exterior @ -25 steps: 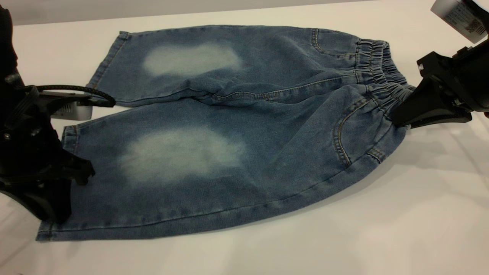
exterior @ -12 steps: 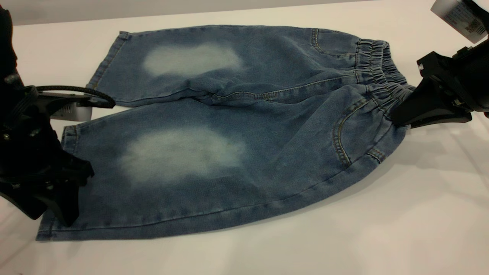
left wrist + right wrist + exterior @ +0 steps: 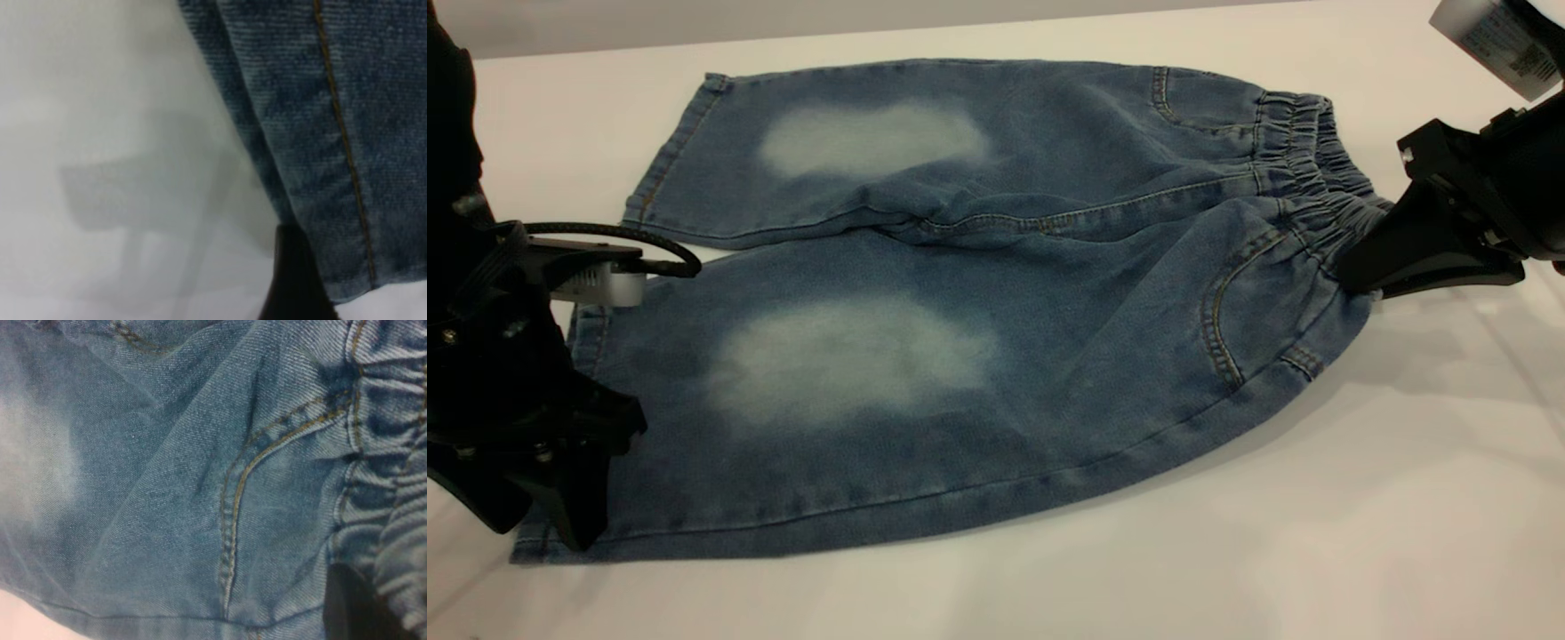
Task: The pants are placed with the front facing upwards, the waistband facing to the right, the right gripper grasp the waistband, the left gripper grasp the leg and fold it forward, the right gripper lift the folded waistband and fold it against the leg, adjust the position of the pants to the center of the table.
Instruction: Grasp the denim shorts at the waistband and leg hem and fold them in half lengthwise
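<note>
Flat on the table (image 3: 1316,533) lie the pants (image 3: 960,356); the right gripper (image 3: 1356,267) clamps the waistband (image 3: 1303,169), while the left gripper (image 3: 560,516) touches the leg hem, fingers' spread unclear.

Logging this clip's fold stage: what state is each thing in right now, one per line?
pants: spread flat on the table, front up, not yet folded.
waistband: bunched, at the right end, gripped at its near part.
right pincer: shut on the waistband.
left pincer: low at the near leg's hem corner; grip unclear.
</note>
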Controlling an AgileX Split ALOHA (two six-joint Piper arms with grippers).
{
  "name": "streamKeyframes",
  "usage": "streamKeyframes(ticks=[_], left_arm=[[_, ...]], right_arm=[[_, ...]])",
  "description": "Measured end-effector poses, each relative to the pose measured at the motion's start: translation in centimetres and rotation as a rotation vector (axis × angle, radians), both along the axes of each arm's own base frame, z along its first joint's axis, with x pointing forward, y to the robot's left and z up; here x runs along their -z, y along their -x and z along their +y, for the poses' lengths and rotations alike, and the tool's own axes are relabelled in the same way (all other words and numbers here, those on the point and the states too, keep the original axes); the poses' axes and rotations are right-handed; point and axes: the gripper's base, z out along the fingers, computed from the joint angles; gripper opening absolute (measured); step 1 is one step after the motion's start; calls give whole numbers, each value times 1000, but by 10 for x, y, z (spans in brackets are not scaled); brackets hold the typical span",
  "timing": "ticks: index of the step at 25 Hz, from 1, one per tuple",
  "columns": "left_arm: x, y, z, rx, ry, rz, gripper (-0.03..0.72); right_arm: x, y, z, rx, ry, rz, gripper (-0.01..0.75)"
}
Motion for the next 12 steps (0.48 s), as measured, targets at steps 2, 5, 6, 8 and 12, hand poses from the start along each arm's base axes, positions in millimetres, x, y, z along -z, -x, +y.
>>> streamKeyframes(ticks=[2, 5, 6, 8, 12], left_arm=[[0, 0, 0, 0, 0, 1, 390], [1, 1, 1, 3, -3, 5, 293], [1, 1, 1, 3, -3, 8, 246], [1, 1, 1, -1, -3, 11, 146], [-1, -1, 0, -8, 0, 14, 56]], right_arm=[[0, 0, 0, 0, 0, 0, 39], [0, 0, 0, 0, 0, 0, 39], [0, 0, 0, 0, 0, 0, 39], [0, 0, 0, -1, 0, 0, 39], [0, 0, 0, -1, -1, 0, 39]])
